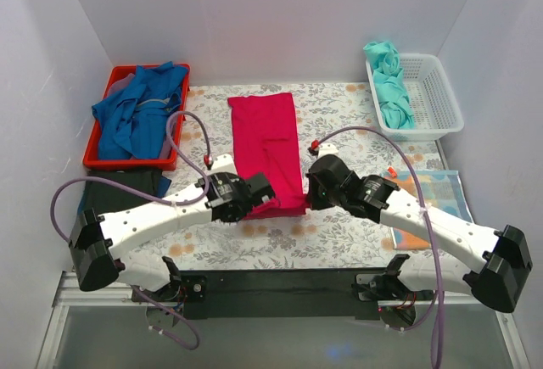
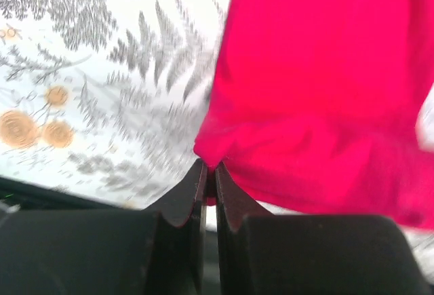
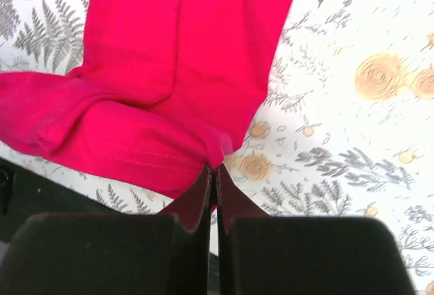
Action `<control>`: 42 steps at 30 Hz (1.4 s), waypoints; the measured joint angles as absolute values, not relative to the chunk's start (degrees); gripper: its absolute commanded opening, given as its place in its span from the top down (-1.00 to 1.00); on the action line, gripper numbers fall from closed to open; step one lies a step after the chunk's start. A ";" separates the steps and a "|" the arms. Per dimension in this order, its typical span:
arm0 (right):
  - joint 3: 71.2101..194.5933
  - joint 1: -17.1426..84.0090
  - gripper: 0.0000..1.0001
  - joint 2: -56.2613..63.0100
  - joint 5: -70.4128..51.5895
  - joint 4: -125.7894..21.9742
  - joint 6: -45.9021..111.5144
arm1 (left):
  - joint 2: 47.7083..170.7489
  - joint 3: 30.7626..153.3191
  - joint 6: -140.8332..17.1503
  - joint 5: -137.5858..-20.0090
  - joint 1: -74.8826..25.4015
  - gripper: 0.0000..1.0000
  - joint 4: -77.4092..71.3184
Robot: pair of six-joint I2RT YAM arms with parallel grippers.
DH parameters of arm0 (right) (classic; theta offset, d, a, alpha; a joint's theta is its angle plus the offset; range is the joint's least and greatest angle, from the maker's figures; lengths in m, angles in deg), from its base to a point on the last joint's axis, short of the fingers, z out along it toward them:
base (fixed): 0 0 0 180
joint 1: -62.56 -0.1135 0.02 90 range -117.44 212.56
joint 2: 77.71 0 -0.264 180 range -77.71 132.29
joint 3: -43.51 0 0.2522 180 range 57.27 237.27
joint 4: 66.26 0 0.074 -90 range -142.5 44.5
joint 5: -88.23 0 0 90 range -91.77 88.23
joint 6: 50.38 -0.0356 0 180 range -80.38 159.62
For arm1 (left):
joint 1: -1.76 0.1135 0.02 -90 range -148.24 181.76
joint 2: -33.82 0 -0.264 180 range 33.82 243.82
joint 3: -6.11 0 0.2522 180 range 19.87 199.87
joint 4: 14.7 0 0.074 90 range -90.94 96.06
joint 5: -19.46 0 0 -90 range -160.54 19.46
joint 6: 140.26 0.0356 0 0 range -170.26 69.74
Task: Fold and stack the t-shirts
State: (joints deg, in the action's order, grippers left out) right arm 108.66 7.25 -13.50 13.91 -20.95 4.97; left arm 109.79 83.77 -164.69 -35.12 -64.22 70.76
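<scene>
1. Top external: the crimson t-shirt [image 1: 267, 136] lies mid-tabletop [image 1: 339, 233] as a narrow strip, its long axis running near to far.
2. Left wrist: the left pincer [image 2: 210, 176] is clenched on the strip's near-left corner.
3. Right wrist: the right pincer [image 3: 212, 176] is clenched on its near-right corner.

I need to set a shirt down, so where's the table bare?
Bare table lies between the pink shirt and the white basket, and in front of the shirt. Crowded: left by the red bin, right by the patchwork cloth.
</scene>
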 measured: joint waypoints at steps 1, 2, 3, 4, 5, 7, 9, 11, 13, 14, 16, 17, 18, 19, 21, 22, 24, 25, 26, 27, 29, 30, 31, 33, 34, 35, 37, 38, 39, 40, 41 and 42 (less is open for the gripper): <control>109.76 8.50 0.97 -11.99 13.82 -21.26 6.12 | 110.05 84.25 -164.67 -34.79 -61.05 1.00 69.62; 110.02 9.35 0.97 -11.60 13.82 -21.46 6.50 | 110.40 84.60 -164.72 -34.61 -58.31 1.00 68.09; 110.81 10.97 0.97 -10.29 13.41 -22.29 7.55 | 110.92 84.89 -164.72 -34.66 -55.39 1.00 65.84; 111.37 12.06 0.97 -9.24 13.04 -22.90 8.42 | 111.71 85.23 -164.06 -34.77 -52.48 1.00 63.37; 112.62 13.96 0.97 -7.43 12.27 -23.77 9.58 | 112.82 85.85 -162.90 -35.14 -49.88 1.00 61.01; 114.67 16.91 0.97 -4.06 11.07 -25.41 11.28 | 115.84 87.36 -159.21 -36.19 -45.42 1.00 55.74; 117.54 20.15 0.97 0.44 9.43 -27.20 13.25 | 120.15 89.74 -154.51 -37.67 -41.64 1.00 51.09; 121.36 22.94 0.97 5.86 7.60 -28.14 15.09 | 124.91 92.32 -150.73 -39.12 -38.58 1.00 47.39; 125.38 24.85 0.97 11.28 6.15 -29.02 16.77 | 130.38 95.53 -147.21 -40.19 -35.87 1.00 44.51; 127.88 25.74 0.97 14.32 5.26 -29.28 17.60 | 132.93 96.91 -145.66 -40.80 -34.69 1.00 43.22; 132.27 27.32 0.97 19.98 3.70 -30.20 19.09 | 137.02 99.25 -143.38 -41.59 -32.74 1.00 41.71; 134.28 28.04 0.97 22.50 2.90 -30.37 19.72 | 139.29 100.62 -142.16 -42.26 -31.58 1.00 41.10; 136.34 28.65 0.97 24.92 2.07 -30.46 20.29 | 140.67 101.50 -141.37 -42.59 -30.86 1.00 40.82; 138.15 29.30 0.97 27.22 1.34 -30.61 20.66 | 142.22 102.76 -140.50 -42.99 -29.94 1.00 40.66; 141.10 30.53 0.97 30.96 -0.40 -30.90 21.45 | 144.63 104.82 -139.08 -43.60 -28.48 1.00 40.27; 142.39 31.18 0.97 32.57 -1.24 -30.90 21.71 | 145.59 105.61 -138.40 -43.99 -27.80 1.00 39.92; 144.55 32.39 0.89 35.28 -2.61 -31.03 21.97 | 147.03 106.68 -136.96 -45.11 -26.64 1.00 38.94; 145.23 32.85 0.72 36.16 -3.09 -31.05 21.99 | 147.64 107.09 -136.32 -45.70 -26.27 0.81 38.70; 146.32 33.44 0.44 37.29 -3.77 -30.98 22.04 | 148.56 108.16 -135.38 -46.46 -25.79 0.68 38.63; 147.00 33.83 0.32 38.04 -4.14 -30.96 21.93 | 149.54 109.36 -134.53 -46.96 -25.44 0.58 38.32; 149.01 34.73 0.11 39.61 -4.47 -30.42 22.12 | 151.27 111.77 -133.00 -47.49 -24.83 0.29 37.80; 150.08 35.25 0.09 40.31 -4.51 -30.33 22.47 | 152.36 113.50 -132.21 -47.75 -24.39 0.24 37.58; 150.91 35.64 0.07 40.77 -4.47 -30.11 22.52 | 153.04 114.89 -131.45 -47.84 -23.98 0.21 37.32; 153.19 36.47 0.04 41.75 -4.40 -29.74 23.00 | 154.13 118.04 -130.31 -47.97 -23.28 0.19 37.10; 154.41 36.87 0.04 42.06 -4.25 -29.45 23.13 | 154.37 119.48 -129.88 -47.99 -23.06 0.19 36.93; 155.83 37.20 0.04 42.19 -3.95 -29.06 23.37 | 154.37 120.93 -129.48 -47.99 -22.80 0.19 36.86; 157.82 37.68 0.06 42.21 -3.62 -28.62 23.83 | 154.20 122.76 -129.00 -48.08 -22.45 0.21 36.55; 158.61 37.87 0.08 42.17 -3.62 -28.71 24.07 | 153.87 123.07 -128.89 -48.25 -22.38 0.22 36.23; 158.91 38.00 0.09 41.97 -3.64 -28.89 24.38 | 153.28 122.72 -128.87 -48.60 -22.36 0.25 35.96; 158.65 38.07 0.11 41.56 -3.81 -28.78 24.66 | 152.60 121.74 -128.85 -48.97 -22.38 0.29 35.77; 157.97 38.05 0.12 41.08 -3.99 -28.73 24.86 | 151.69 120.29 -128.87 -49.46 -22.43 0.33 35.66; 156.92 37.92 0.13 40.48 -4.14 -28.89 24.94 | 150.88 118.72 -128.87 -50.11 -22.45 0.38 35.48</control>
